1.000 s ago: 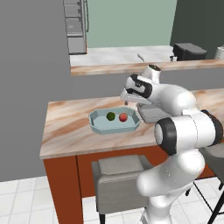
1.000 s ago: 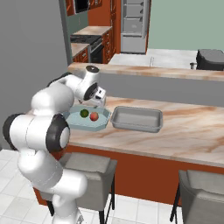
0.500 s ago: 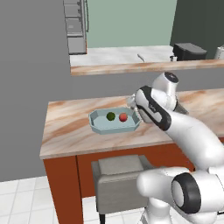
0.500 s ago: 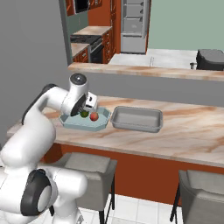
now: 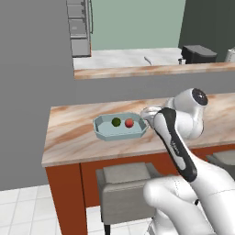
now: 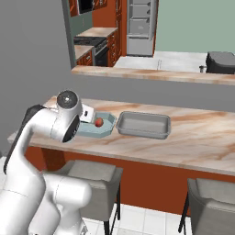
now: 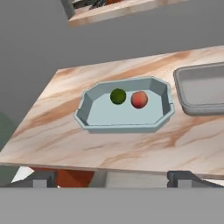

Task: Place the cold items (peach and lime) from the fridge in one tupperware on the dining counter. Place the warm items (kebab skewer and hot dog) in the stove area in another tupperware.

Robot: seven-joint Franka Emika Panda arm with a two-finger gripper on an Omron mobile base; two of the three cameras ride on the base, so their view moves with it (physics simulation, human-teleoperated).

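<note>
My pincer (image 7: 112, 177) is spread wide and holds nothing. The lime (image 7: 117, 96) and peach (image 7: 139, 99) sit side by side in the blue tray (image 7: 127, 121) on the dining counter (image 7: 61, 140), with the grey tray (image 7: 202, 89) just beside it.

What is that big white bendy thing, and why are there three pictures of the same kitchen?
The white bendy thing is a robot arm in a pretend, computer-drawn kitchen. Two cameras sit behind it, one on each side, so you see the same counter twice. The third camera rides on its hand and looks down past the tool, which is open and holds nothing. On the pink marbled dining counter sits a light blue tray with a green lime and an orange-red peach lying side by side in it. Beside it is a grey tray with nothing inside. Far back there is a grey fridge.
</note>
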